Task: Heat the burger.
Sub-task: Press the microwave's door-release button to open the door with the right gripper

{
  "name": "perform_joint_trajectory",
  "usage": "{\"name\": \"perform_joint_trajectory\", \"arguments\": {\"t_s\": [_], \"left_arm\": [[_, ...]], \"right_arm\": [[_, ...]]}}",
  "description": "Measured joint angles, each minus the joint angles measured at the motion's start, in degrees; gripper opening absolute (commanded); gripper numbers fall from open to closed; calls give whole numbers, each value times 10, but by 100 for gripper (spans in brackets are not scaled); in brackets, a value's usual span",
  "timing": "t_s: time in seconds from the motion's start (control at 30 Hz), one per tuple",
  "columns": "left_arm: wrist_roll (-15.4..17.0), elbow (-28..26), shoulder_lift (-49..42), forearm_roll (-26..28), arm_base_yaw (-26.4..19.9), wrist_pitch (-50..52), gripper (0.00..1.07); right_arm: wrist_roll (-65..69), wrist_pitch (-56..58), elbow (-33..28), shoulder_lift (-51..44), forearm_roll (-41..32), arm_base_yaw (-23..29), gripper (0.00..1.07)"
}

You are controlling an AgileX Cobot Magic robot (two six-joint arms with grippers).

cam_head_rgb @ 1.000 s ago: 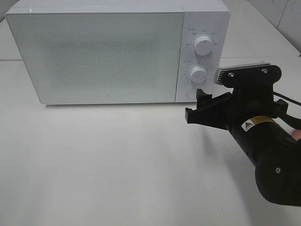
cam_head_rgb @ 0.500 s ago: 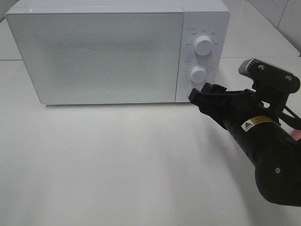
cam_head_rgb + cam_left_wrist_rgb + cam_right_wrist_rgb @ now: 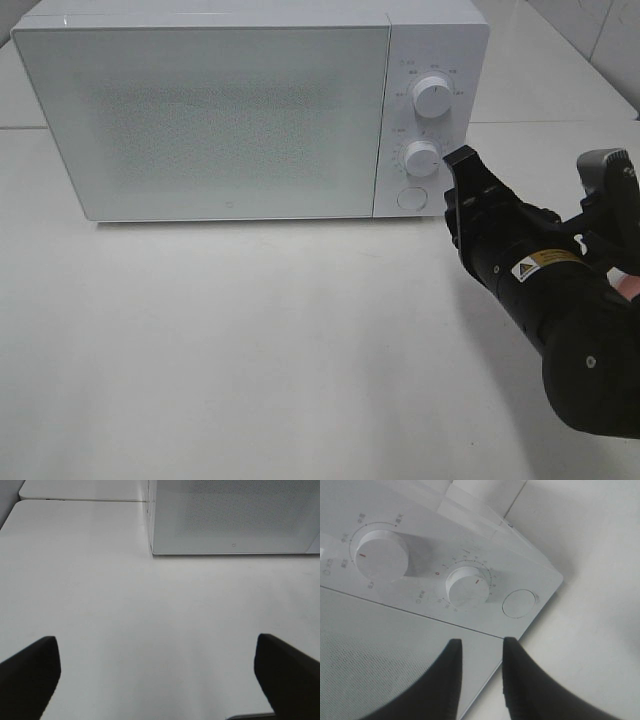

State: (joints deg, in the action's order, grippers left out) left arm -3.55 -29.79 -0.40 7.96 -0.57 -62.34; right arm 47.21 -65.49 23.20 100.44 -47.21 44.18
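Note:
The burger is not in view. The white microwave (image 3: 200, 110) stands at the back of the table with its door shut, so its inside is hidden. My right gripper (image 3: 462, 168) is rolled on edge just right of the lower knob (image 3: 422, 158), close to the control panel. In the right wrist view its two fingers (image 3: 451, 680) stand a narrow gap apart, empty, short of the lower knob (image 3: 466, 587). My left gripper (image 3: 156, 644) is wide open and empty over bare table, in front of the microwave's left corner (image 3: 235, 515).
The panel has an upper knob (image 3: 433, 97) and a round button (image 3: 410, 198) below the lower knob. The white table (image 3: 250, 340) stretches in front of the microwave. A tiled wall rises at the back right.
My right gripper has rolled from lying flat to standing on edge. It has risen from the round button to beside the lower knob. The microwave door has stayed shut.

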Motion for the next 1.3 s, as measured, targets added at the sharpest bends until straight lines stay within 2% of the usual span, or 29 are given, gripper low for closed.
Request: {"name": "perform_joint_trajectory", "arguments": {"t_s": [0.13, 0.3, 0.7, 0.9, 1.3], "left_arm": [[0, 0, 0, 0, 0, 0, 98], [0, 0, 0, 0, 0, 0, 98], [0, 0, 0, 0, 0, 0, 98], [0, 0, 0, 0, 0, 0, 98], [0, 0, 0, 0, 0, 0, 98]], "right_arm": [[65, 7, 0, 0, 1, 0, 18], [179, 23, 1, 0, 21, 0, 0], [233, 41, 3, 7, 21, 0, 0], [244, 48, 29, 41, 25, 0, 0], [266, 53, 84, 89, 73, -61, 0]]}}
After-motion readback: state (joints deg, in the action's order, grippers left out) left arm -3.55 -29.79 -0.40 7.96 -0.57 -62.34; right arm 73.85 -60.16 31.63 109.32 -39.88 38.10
